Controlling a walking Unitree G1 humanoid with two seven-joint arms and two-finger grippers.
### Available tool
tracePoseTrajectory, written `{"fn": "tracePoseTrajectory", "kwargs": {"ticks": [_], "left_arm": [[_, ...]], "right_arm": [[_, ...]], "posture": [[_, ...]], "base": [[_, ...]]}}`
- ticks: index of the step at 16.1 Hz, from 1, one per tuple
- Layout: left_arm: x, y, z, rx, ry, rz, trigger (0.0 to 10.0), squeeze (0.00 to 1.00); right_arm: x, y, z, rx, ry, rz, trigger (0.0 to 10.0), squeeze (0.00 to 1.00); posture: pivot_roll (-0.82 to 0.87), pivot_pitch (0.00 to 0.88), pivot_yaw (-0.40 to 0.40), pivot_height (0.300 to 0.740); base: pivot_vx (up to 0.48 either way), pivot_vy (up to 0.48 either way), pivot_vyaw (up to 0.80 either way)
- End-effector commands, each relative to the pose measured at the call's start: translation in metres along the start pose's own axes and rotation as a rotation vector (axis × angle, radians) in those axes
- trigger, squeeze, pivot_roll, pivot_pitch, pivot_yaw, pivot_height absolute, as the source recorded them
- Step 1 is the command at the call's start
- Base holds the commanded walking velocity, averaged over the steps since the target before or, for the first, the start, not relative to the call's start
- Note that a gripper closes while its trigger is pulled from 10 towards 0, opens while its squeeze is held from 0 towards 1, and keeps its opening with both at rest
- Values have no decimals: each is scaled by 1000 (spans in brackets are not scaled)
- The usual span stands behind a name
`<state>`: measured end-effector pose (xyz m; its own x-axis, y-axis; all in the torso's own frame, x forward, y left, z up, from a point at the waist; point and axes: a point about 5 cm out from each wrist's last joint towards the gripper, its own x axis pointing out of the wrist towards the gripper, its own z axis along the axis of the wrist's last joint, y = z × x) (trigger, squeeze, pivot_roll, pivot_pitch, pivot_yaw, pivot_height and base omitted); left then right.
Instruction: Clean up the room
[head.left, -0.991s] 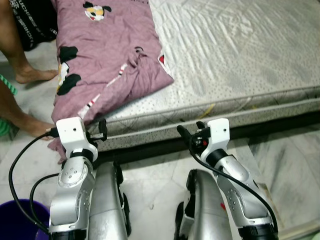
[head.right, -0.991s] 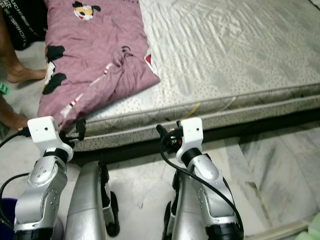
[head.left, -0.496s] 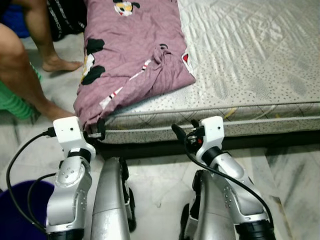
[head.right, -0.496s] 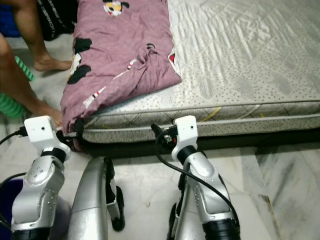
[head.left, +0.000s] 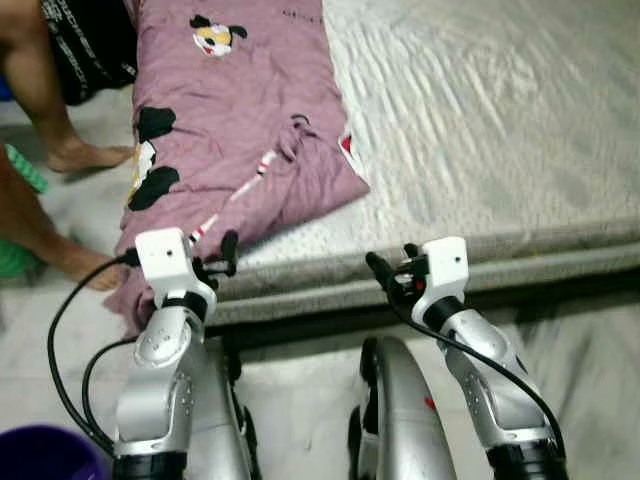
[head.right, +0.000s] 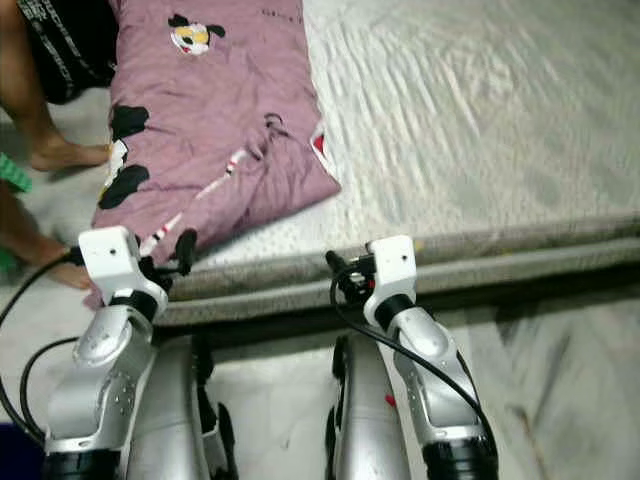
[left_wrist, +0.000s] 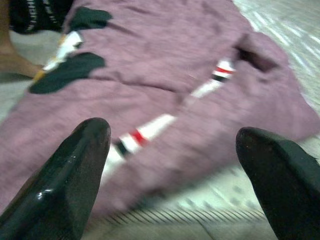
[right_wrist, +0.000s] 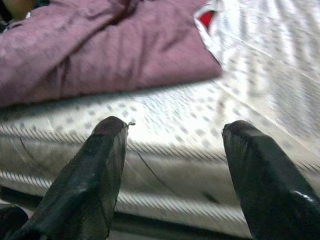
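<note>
both raised at the mattress (head.left: 480, 130) edge: left gripper (left_wrist: 172, 172) spread before purple blanket (head.left: 240, 150), right gripper (right_wrist: 175, 175) spread too.

Both head cams look down and forward from above the robot's arms at the near edge of the bed (head.left: 480, 130), sharing almost the same scene, including the purple blanket (head.left: 240, 130). The left wrist cam sits low and close to that blanket (left_wrist: 165, 75), facing it between its tool's fingers (left_wrist: 70, 175). The right wrist cam faces the bed's edge (right_wrist: 165, 150), with the blanket's corner (right_wrist: 100, 55) beyond.
</note>
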<state>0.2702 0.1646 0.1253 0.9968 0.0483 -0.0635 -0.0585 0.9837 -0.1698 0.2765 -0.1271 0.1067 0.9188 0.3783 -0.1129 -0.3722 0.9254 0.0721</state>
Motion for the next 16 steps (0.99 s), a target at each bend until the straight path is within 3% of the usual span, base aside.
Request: {"fn": "tracePoseTrajectory", "kwargs": {"ticks": [1,6,9,12,14,15,16], "left_arm": [[-3,12,-6,4,28,56,10000,0],[0,15,-11,9,59,88,10000,0],[16,24,-9,14,50,115,10000,0],[36,29,-8,14,57,114,10000,0],[51,29,-5,10,49,103,10000,0],[62,22,1,0,27,81,10000,0],[64,20,2,0,21,73,10000,0]], "right_arm": [[2,9,-1,8,2,34,10000,0],[-3,1,-1,-6,7,-10,10000,0],[-23,-27,-3,-70,34,-117,10000,0],[-43,-46,-6,-98,67,-202,10000,0],[-56,-47,-7,-118,84,-215,10000,0],[-62,-47,-8,-122,93,-225,10000,0],[-62,-48,-8,-123,93,-228,10000,0]], "posture": [[15,211,-23,528],[-3,212,-27,528],[-37,222,-36,528],[-71,226,-46,528],[-86,227,-47,528],[-102,229,-49,528],[-109,228,-49,528]], "base": [[0,0,0],[0,0,0],[0,0,0],[0,0,0],[0,0,0],[0,0,0],[0,0,0]]}}
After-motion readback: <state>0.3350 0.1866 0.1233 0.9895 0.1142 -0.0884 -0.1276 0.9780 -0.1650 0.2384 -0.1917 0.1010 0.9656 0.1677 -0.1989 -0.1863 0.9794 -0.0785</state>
